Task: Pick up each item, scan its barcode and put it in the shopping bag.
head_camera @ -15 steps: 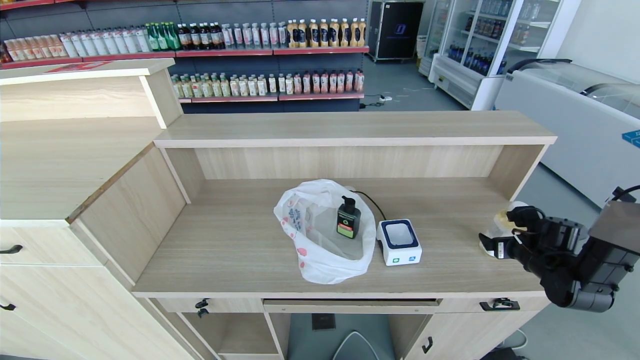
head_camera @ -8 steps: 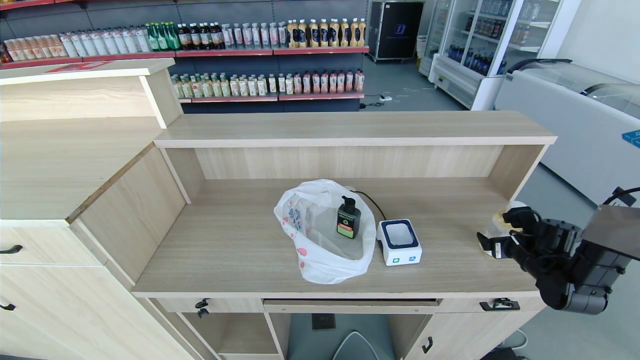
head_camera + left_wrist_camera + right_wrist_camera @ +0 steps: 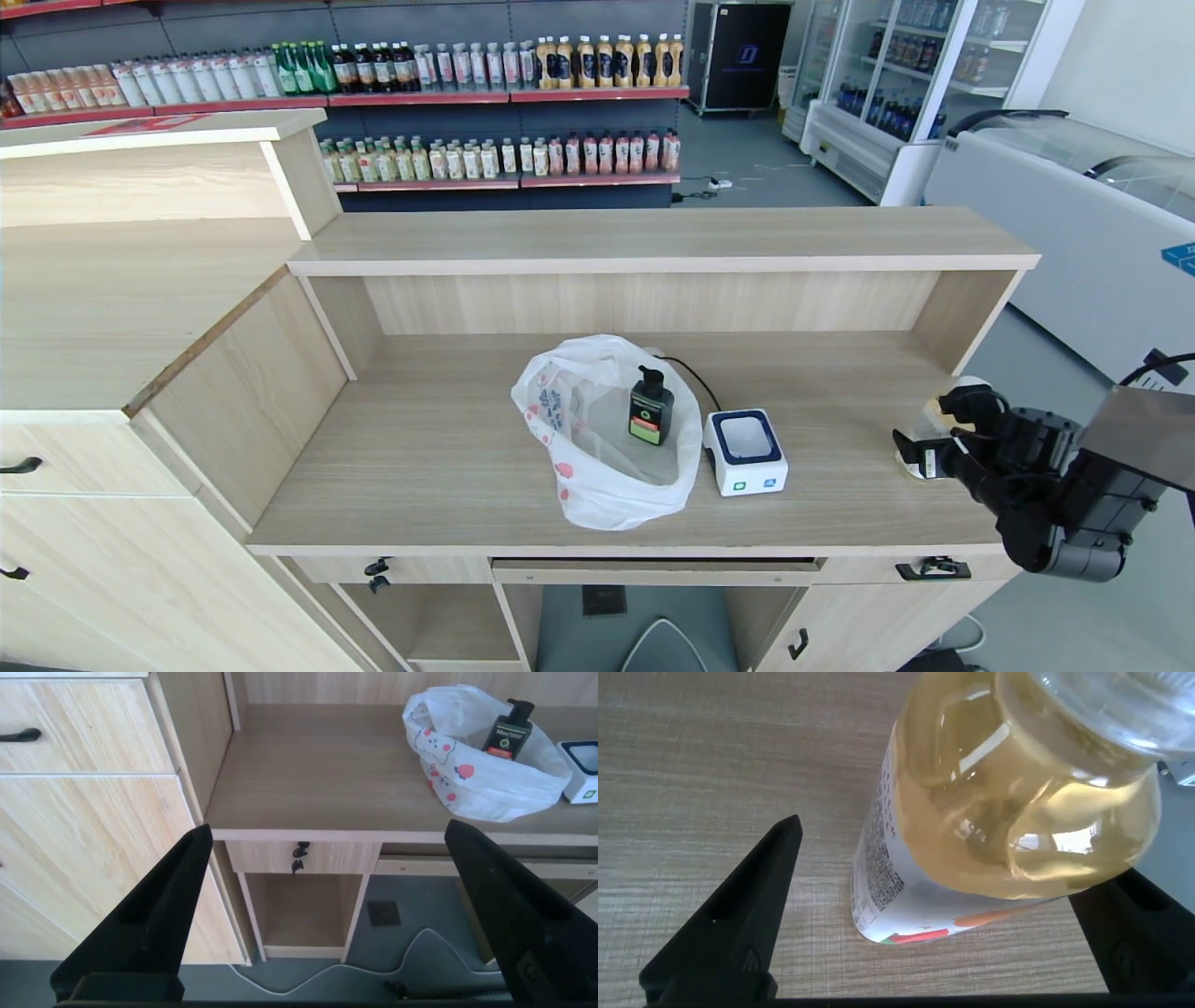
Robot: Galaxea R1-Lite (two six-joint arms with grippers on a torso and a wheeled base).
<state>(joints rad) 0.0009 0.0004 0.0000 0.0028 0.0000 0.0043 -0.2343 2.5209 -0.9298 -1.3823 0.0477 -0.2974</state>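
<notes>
A clear bottle of pale yellow liquid (image 3: 920, 431) stands at the right end of the wooden counter (image 3: 448, 467). My right gripper (image 3: 936, 431) is open around it. In the right wrist view the bottle (image 3: 1008, 793) sits between the spread fingers (image 3: 738, 915), nearer the far one. A white shopping bag (image 3: 597, 467) lies open mid-counter with a dark pump bottle (image 3: 650, 411) upright inside. A white barcode scanner (image 3: 744, 452) sits just right of the bag. My left gripper (image 3: 327, 835) hangs open and holds nothing, high in front of the counter's left end, with the bag (image 3: 467, 765) farther off.
A raised shelf (image 3: 653, 238) runs along the back of the counter, with side walls at both ends. The scanner's black cable (image 3: 691, 373) trails behind the bag. Drawers and an open knee space lie under the counter (image 3: 299, 859). Store shelves and fridges stand behind.
The right arm has shifted very slightly; its gripper stays open around the yellow bottle. Bag, scanner and pump bottle have not moved.
</notes>
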